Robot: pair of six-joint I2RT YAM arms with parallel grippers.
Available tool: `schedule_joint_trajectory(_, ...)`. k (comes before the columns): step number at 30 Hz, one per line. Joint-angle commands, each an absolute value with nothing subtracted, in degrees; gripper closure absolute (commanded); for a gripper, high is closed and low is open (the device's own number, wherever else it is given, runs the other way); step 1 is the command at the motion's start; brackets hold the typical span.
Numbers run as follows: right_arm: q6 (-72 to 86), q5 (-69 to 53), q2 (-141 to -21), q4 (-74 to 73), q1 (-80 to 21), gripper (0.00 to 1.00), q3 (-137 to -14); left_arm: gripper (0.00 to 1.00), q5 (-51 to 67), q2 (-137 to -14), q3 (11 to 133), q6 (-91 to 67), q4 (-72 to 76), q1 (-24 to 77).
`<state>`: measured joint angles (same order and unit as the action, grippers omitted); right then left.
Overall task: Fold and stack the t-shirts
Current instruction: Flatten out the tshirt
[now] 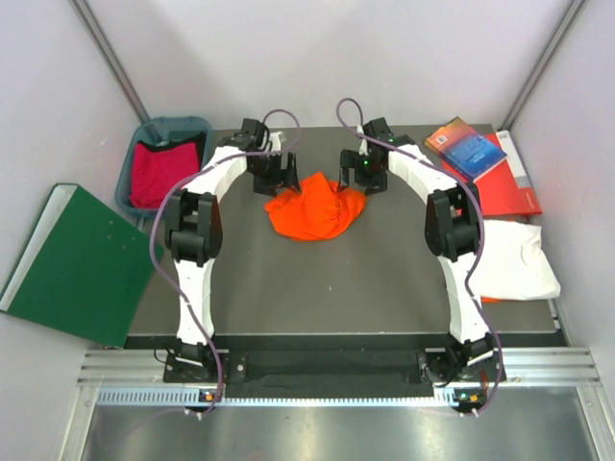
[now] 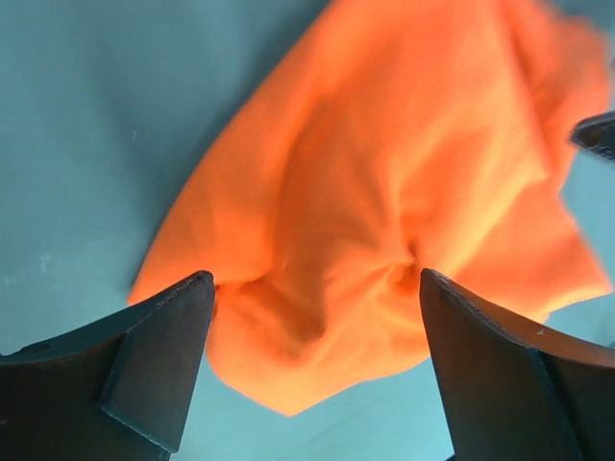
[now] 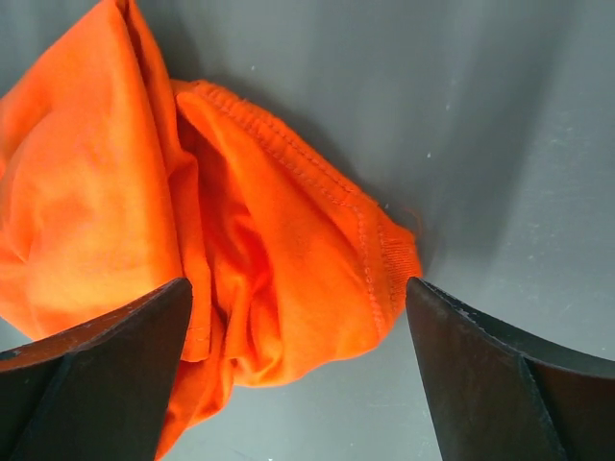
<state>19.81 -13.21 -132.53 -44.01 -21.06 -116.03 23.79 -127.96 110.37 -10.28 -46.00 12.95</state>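
A bright orange t-shirt [image 1: 315,207] lies crumpled at the back middle of the dark table. My left gripper [image 1: 277,181] hovers at its back left edge, open, with an orange fold [image 2: 317,317] between its jaws. My right gripper [image 1: 363,180] hovers at its back right edge, open, over a hemmed orange corner [image 3: 317,279]. A crimson red shirt [image 1: 163,171] lies in a bin at the back left. A white shirt [image 1: 517,259] lies folded at the table's right edge.
A teal bin [image 1: 192,125] stands at the back left corner. A stiff dark-green board [image 1: 77,264] leans off the table's left side. Red and blue books [image 1: 480,158] lie at the back right. White walls close in the sides.
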Motion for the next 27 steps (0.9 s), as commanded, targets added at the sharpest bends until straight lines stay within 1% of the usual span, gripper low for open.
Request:
schedule_joint_trajectory(1,20.92,-14.24,-132.63,-42.37,-21.00,0.10,-117.77,0.06,28.03,-127.60,117.65,-13.35,-39.81,12.92)
schedule_joint_trajectory(3,21.09,-14.41,-132.98,-42.19,-21.09,0.11,-117.51,0.06,30.66,-132.26,123.88,-15.11,-40.34,13.01)
schedule_joint_trajectory(5,21.36,-14.33,-132.98,-41.84,-21.18,0.11,-116.99,0.05,33.73,-135.77,126.12,-16.69,-38.86,13.10)
schedule_joint_trajectory(8,21.71,-14.41,-132.98,-41.13,-21.27,0.12,-116.02,0.01,34.80,-137.71,125.24,-18.28,-35.33,13.53)
schedule_joint_trajectory(14,22.32,-14.59,-133.51,-40.78,-21.27,0.15,-115.49,0.01,37.70,-141.76,125.07,-17.75,-36.03,14.24)
schedule_joint_trajectory(16,22.41,-14.77,-133.59,-40.52,-21.27,0.18,-115.58,0.05,38.84,-142.21,124.54,-17.58,-36.04,14.33)
schedule_joint_trajectory(17,22.59,-14.85,-133.77,-40.43,-21.27,0.19,-115.75,0.10,39.20,-142.29,124.37,-17.40,-36.04,14.50)
schedule_joint_trajectory(18,22.67,-14.85,-133.86,-40.43,-21.27,0.19,-115.84,0.28,39.55,-142.29,124.28,-17.40,-35.77,14.59)
schedule_joint_trajectory(19,22.76,-14.85,-134.12,-40.52,-21.18,0.20,-115.93,0.40,40.33,-142.56,124.28,-17.40,-35.68,14.59)
schedule_joint_trajectory(20,22.85,-14.85,-134.21,-40.43,-21.27,0.21,-116.19,0.60,40.43,-142.38,124.28,-17.49,-35.60,14.59)
schedule_joint_trajectory(21,22.94,-14.94,-134.30,-40.52,-21.27,0.22,-116.37,0.94,40.08,-142.30,124.28,-17.58,-35.68,14.59)
schedule_joint_trajectory(22,22.94,-14.94,-134.56,-40.52,-21.27,0.24,-116.54,1.00,39.73,-141.86,124.28,-17.58,-35.68,14.59)
schedule_joint_trajectory(24,23.03,-15.21,-134.82,-40.61,-21.18,0.26,-116.63,1.00,39.11,-141.16,124.36,-17.49,-35.68,14.50)
schedule_joint_trajectory(25,23.03,-15.38,-135.09,-40.69,-21.27,0.30,-116.63,1.00,38.94,-140.20,124.45,-17.49,-35.60,14.50)
schedule_joint_trajectory(27,23.20,-15.82,-135.44,-40.52,-21.27,0.36,-116.54,1.00,37.89,-138.96,124.10,-16.97,-35.86,14.50)
